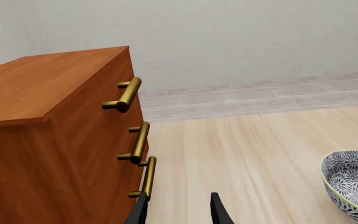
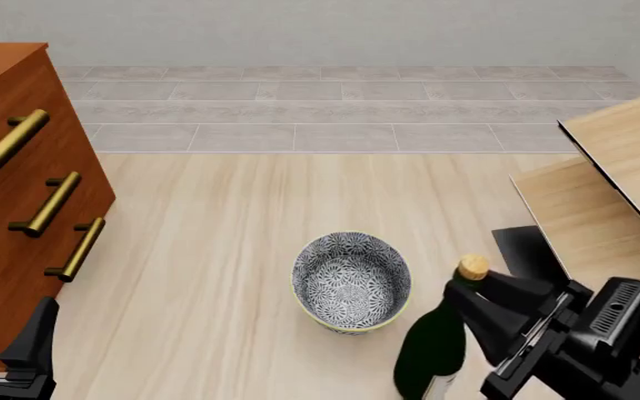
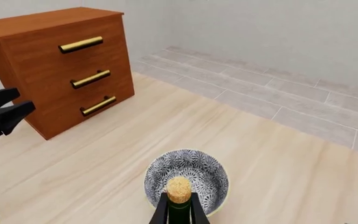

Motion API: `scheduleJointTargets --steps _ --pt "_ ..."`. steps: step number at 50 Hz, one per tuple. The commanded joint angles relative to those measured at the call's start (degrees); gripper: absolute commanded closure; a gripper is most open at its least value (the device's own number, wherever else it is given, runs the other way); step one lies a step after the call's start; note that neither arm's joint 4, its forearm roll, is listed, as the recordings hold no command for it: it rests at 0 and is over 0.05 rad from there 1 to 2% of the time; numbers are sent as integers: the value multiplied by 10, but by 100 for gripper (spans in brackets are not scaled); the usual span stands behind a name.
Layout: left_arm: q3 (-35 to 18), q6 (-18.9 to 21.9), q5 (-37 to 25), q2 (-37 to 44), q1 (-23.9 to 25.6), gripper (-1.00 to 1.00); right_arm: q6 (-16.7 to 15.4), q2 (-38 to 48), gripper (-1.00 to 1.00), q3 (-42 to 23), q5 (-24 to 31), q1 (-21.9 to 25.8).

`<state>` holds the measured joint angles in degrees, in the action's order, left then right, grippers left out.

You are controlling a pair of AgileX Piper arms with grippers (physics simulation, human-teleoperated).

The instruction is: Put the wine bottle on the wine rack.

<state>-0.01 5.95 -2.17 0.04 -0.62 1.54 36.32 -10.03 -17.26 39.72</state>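
Step in hand: grasp of the wine bottle (image 2: 432,346). The right gripper (image 2: 467,298) pinches its neck just under the cork (image 3: 179,188); the right wrist view shows a finger on each side of the neck. The bottle stands upright at the near edge of the surface (image 2: 231,250), just beside the patterned bowl (image 2: 352,282). Whether its base has left the surface is cut off by the frame edge, so I can't tell.

The wine rack (image 2: 615,200) sits to the right, close by, its slanted panels rising past the frame edge.

The left gripper (image 1: 177,212) hangs spread and empty near the cabinet (image 2: 9,192).

Next move, my read: lift clear, swing right, then tilt the bottle to match a slanted panel. The neck grip is thin, so rotate slowly.
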Motion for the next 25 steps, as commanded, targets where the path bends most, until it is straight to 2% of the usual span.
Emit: scheduleJointTargets --steps 1,14,25 --pt "0 1 -1 0 -1 -100 -6 -38 100 -22 50 -6" --pt "0 -2 -3 0 4 -100 -16 -89 100 -45 123 -16" --pt "0 0 -2 0 2 -100 -27 -114 100 -70 163 -27"
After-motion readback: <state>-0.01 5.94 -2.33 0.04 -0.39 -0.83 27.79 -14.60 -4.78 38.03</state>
